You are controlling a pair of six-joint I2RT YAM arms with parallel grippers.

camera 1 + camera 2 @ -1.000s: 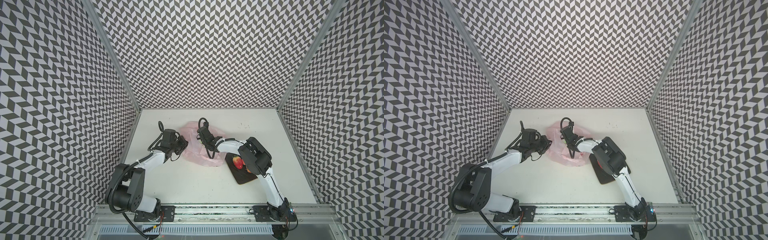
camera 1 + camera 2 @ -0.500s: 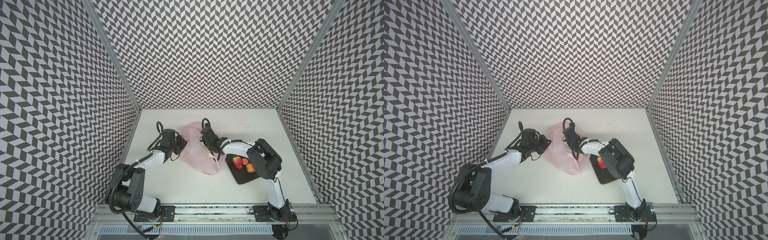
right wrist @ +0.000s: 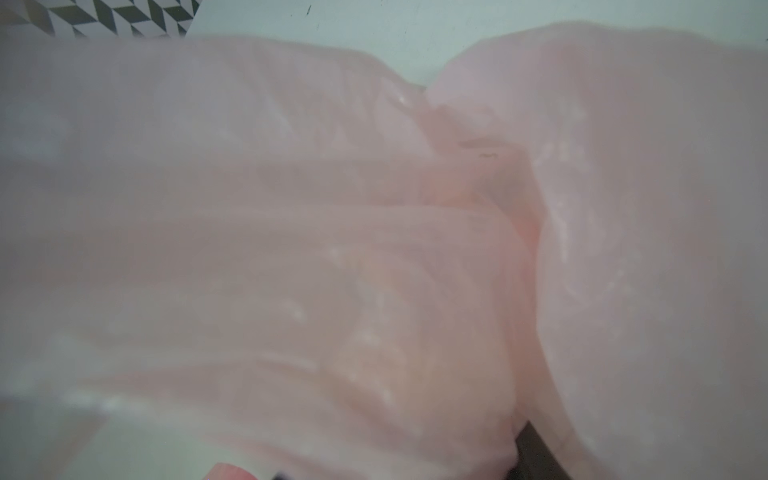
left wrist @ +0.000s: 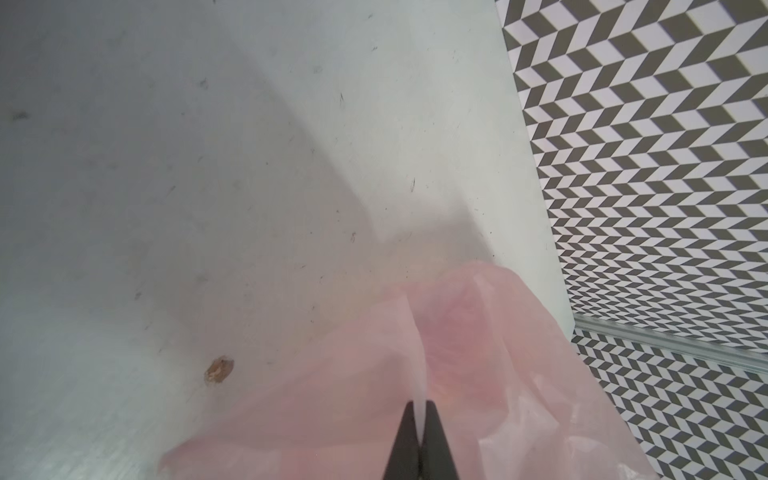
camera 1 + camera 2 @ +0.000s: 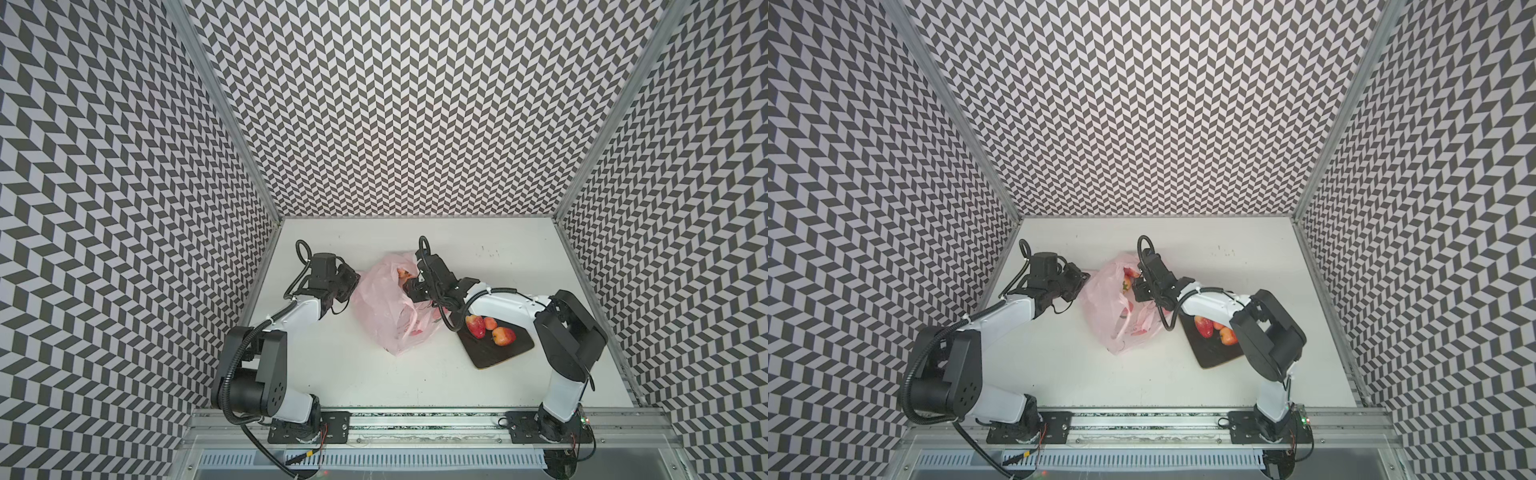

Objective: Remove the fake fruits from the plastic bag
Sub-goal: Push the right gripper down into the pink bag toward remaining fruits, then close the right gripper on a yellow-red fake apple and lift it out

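Note:
The pale-pink plastic bag (image 5: 390,316) (image 5: 1117,320) lies crumpled mid-table, and its film fills the right wrist view (image 3: 374,208). My left gripper (image 5: 354,283) (image 4: 419,409) is shut on a fold of the bag's left edge. My right gripper (image 5: 409,286) (image 5: 1138,292) is at the bag's mouth, with film draped over it. Only one dark finger (image 3: 536,453) shows, so its grip is unclear. A red-orange fake fruit (image 5: 403,274) (image 5: 1127,282) shows inside the bag. Three fruits (image 5: 476,326) (image 5: 1204,326) rest on the dark board (image 5: 494,353).
The dark brown board (image 5: 1212,353) lies to the right of the bag, under my right forearm. Patterned walls close in the white table on three sides. A small brown mark (image 4: 219,370) sits on the table near the bag.
My right arm's elbow has swung out to the right, uncovering the board and its fruits. The bag has changed from a flat round heap to a shape stretched toward the front.

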